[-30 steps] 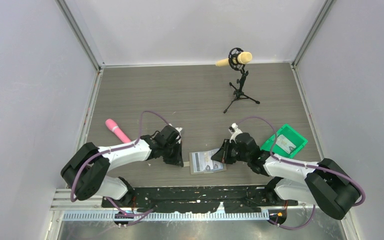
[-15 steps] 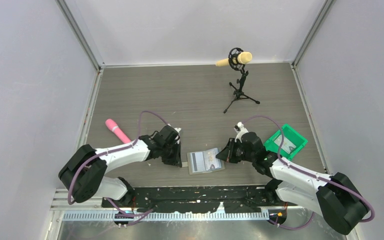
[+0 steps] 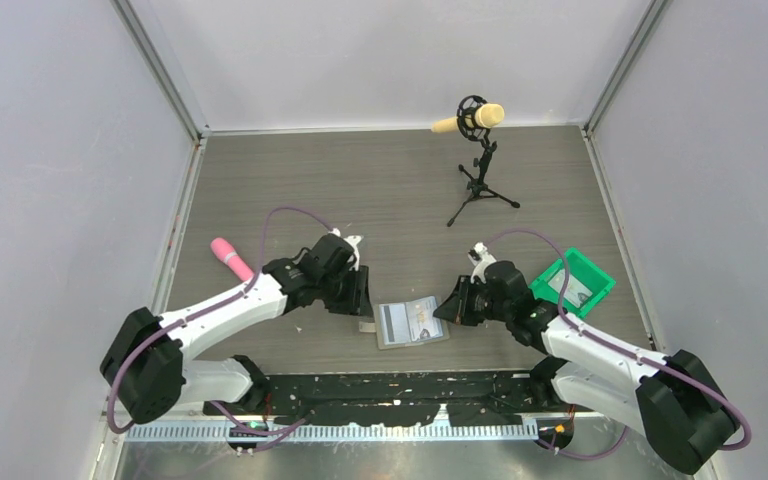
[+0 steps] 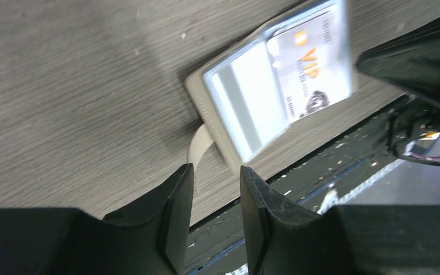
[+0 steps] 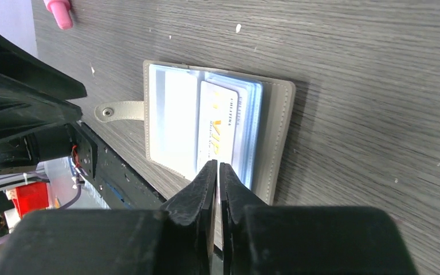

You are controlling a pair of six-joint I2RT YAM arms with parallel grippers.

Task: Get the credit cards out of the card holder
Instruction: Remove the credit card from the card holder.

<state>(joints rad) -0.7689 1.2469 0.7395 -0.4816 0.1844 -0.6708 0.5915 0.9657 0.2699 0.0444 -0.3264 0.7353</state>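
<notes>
The black fingers (image 5: 197, 189) of the right gripper (image 5: 218, 165) are pressed all but together, only a sliver of gap being left. Their tips are set over the near edge of a pale silvery card (image 5: 220, 129) printed "VIP"; whether that edge is pinched cannot be told. The card is lodged in a clear pocket of the open grey-olive bifold card holder (image 5: 175, 123), which is laid flat on the grey wood-grain table (image 3: 360, 190). The fingers (image 4: 175, 212) of the left gripper (image 4: 216, 172) are parted narrowly with nothing between them, just short of the holder's snap strap (image 4: 200, 143). A green plastic bin (image 3: 591, 266) is seen beside the right arm, a pink cylinder (image 3: 232, 258) beside the left, and a yellow-headed microphone (image 3: 480, 117) on a black tripod farther back.
</notes>
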